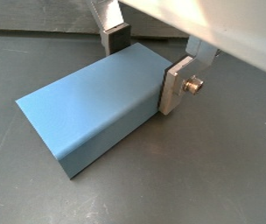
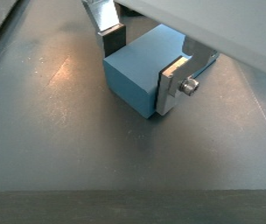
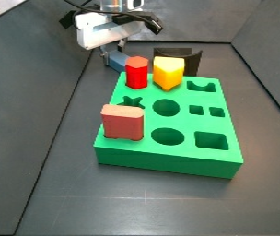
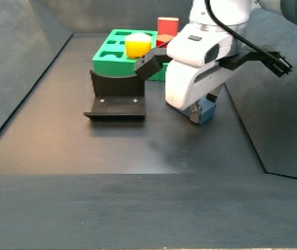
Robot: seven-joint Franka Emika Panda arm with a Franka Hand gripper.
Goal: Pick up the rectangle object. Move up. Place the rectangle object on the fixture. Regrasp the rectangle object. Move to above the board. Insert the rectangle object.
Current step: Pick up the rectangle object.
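- Where the silver fingers (image 1: 178,86) straddle one end of the rectangle object (image 1: 94,109), the tool (image 1: 147,63) is seen low over the dark table (image 1: 217,166), its jaws set against the block's two long faces, so the block is judged to be gripped or very nearly so.
- The rectangle object (image 2: 143,70) is seen lying flat on the table, behind the board (image 3: 171,136) in a side view and just beside the fixture (image 4: 117,95) in a side view.
- It is judged rigid and light, with smooth, possibly slippery faces; flat parallel sides are offered to the pads.
- A hold near one end is judged likely to let the long body tip, so a firm squeeze is called for.
- The arm is seen reaching straight down, the wrist vertical, with the white tool body (image 4: 193,70) directly above the block (image 4: 203,110).
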